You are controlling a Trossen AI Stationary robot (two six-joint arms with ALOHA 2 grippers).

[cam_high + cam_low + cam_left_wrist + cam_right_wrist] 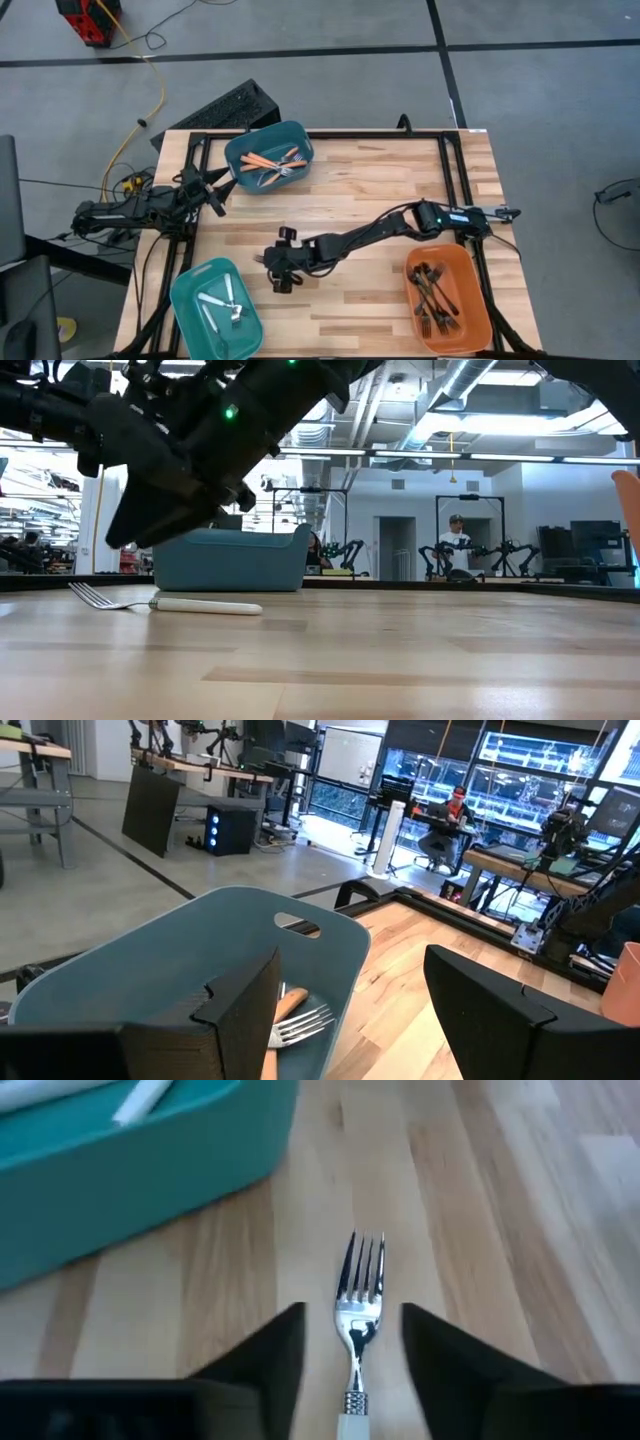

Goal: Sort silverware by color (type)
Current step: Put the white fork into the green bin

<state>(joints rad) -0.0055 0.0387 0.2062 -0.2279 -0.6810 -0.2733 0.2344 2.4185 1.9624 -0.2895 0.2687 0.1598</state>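
The right gripper (276,272) is down low over the middle of the table (380,200), reaching left, its fingers (262,1350) parted with a white-handled fork (358,1315) lying flat on the wood between them. They stand either side of the fork's neck but don't look closed on it; nothing is lifted.

To do this pick well, I'd say the fingers want to close squarely across the neck or upper handle, low enough to catch so thin a piece without scraping the boards — a flat fork will skate away if it's nudged from one side. The near-left teal bin (215,310), just beside the gripper, already holds white forks (228,303), so that seems the place for it: a short carry, released well inside the rim.

The far teal bin (270,157) has the orange-handled forks (265,160) and the orange bin (450,298) at near right the black forks (432,290). The left gripper (212,190) waits at the far left beside that far bin, fingers (240,1010) apart and empty.
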